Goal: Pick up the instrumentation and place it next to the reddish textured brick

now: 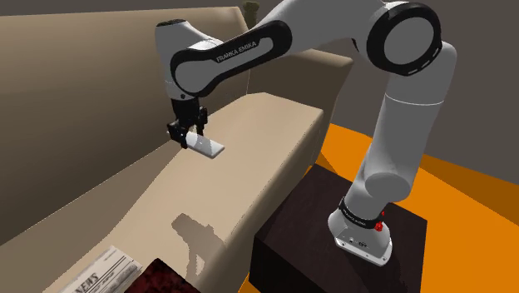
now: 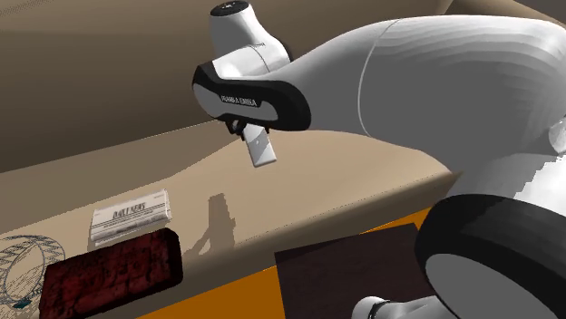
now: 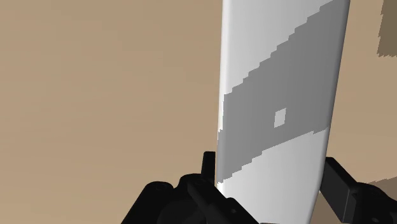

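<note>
My gripper (image 1: 190, 135) is closed on the instrument (image 1: 208, 147), a flat white-and-grey slab. In the wrist view my two black fingers press against its two long edges and the slab (image 3: 280, 121) runs straight out ahead of them. So I judge the pick-up done: the slab hangs in the air, well above the beige sofa seat (image 1: 249, 158). My hand's shadow (image 1: 193, 233) falls on the cushion nearer the camera, apart from the slab itself. What is left is the carry and the set-down. The reddish, rough-faced brick (image 2: 113, 272) lies at the near left end of the seat in the second exterior view, well away from where I hold the slab (image 2: 260, 145). A folded newspaper (image 2: 131, 216) lies just beyond the brick, and a wire wheel (image 2: 23, 263) sits at its left. In the shoulder view the brick (image 1: 162, 279) shows as a dark red corner at the bottom edge, with the newspaper (image 1: 104, 273) just to its left. I reckon the bare cushion to the right of the brick is the obvious spot, since paper and wheel take up its other sides. Nothing is yet placed, so I count the job as roughly half done.
</note>
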Tool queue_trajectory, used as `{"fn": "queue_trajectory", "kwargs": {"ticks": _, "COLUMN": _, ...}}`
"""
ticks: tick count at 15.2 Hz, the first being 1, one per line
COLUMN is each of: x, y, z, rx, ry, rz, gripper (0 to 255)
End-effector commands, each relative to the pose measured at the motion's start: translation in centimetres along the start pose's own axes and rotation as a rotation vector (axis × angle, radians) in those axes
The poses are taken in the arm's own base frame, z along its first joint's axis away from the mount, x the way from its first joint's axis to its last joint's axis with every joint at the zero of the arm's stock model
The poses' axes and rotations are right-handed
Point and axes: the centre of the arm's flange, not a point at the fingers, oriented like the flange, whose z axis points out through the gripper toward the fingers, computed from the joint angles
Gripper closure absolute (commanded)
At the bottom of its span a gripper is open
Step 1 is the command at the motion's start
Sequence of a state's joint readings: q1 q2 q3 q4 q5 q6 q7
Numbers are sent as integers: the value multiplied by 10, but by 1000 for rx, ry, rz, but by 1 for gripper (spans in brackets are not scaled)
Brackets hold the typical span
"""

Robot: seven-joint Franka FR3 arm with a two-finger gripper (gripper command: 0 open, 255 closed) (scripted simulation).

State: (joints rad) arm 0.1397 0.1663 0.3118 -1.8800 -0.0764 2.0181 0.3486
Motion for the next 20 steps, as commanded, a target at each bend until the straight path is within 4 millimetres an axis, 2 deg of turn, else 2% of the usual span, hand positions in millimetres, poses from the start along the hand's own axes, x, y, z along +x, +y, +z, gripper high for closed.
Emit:
{"fn": "queue_trajectory", "kwargs": {"ticks": 1, "x": -8, "y": -24, "z": -1, "rx": 0, "ry": 0, "rz": 1, "gripper": 255}}
{"fn": "queue_trajectory", "kwargs": {"ticks": 20, "x": -117, "y": -250, "z": -7, "rx": 0, "ry": 0, "rz": 1, "gripper": 255}}
